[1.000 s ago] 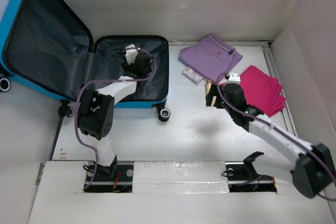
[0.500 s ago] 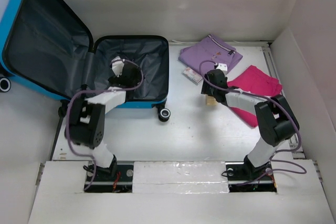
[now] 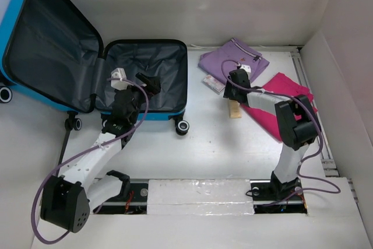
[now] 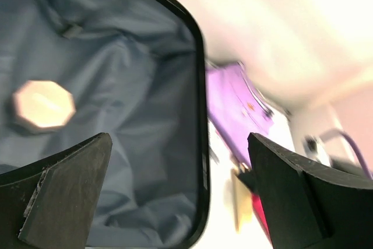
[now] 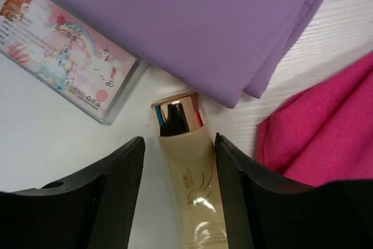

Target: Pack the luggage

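Observation:
The luggage [image 3: 35, 39] lies open at the back left, its blue shell lid raised and its base [image 3: 169, 68] lined in dark grey. My left gripper [image 3: 149, 81] hovers open and empty over the base; the left wrist view [image 4: 175, 167] shows the lining [image 4: 128, 115] and a pale octagonal object [image 4: 44, 104] lying on it. My right gripper [image 3: 233, 95] is open with its jaws on either side of a beige tube with a gold cap [image 5: 189, 185], which lies flat on the table [image 3: 235, 110]. In the right wrist view the gripper [image 5: 179, 147] is at the tube's cap end.
A folded purple cloth [image 3: 233, 59] [image 5: 192, 21] lies at the back right, with a pink cloth [image 3: 291, 100] [image 5: 326, 126] to its right. A small printed card pack [image 3: 214, 83] [image 5: 64, 68] lies beside the tube. The luggage wheels [image 3: 182, 126] stick out toward the table's middle.
My left arm has risen from deep in the luggage base and is still over it. My right arm has folded in, and its gripper has shifted over the tube.

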Available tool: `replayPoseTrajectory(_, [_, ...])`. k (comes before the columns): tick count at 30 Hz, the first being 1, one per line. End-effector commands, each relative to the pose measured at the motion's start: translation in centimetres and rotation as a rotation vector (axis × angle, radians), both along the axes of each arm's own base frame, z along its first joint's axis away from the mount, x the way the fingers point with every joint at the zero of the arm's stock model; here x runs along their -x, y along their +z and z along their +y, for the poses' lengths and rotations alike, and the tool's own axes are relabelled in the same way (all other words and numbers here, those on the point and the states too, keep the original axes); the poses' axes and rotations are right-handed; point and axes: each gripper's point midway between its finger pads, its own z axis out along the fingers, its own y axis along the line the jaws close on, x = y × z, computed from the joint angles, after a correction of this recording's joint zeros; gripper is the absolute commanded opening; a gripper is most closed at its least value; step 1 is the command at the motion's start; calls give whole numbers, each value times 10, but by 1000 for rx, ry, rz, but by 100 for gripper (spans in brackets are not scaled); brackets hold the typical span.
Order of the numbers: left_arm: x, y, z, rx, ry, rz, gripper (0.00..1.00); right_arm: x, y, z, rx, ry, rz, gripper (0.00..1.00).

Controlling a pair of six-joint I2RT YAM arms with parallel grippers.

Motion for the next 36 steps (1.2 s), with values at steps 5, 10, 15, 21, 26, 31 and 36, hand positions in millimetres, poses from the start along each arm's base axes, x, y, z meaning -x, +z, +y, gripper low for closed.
replayPoseTrajectory(5, [10,1,-37,-29,-233,-45,99,-6,3,30,-119,66,31,51])
replayPoseTrajectory(10, [9,-5,-41,-86,-268,-66,98,5,-10,35,-106,73,66,64])
replayPoseTrajectory(15, [21,1,-53,-97,-355,-135,97,18,-19,42,-80,88,90,36])
replayPoseTrajectory(21, [35,25,-57,-97,-397,-210,94,28,30,50,-78,87,-18,16])
replayPoseTrajectory(26, [68,61,-82,-41,-489,-305,92,51,133,115,-218,309,-179,16])
replayPoseTrajectory(31, [98,105,-71,49,-454,-423,90,62,200,191,-371,525,-281,17])
replayPoseTrajectory(36, [111,114,-56,76,-410,-453,86,46,267,276,-559,707,-374,30])
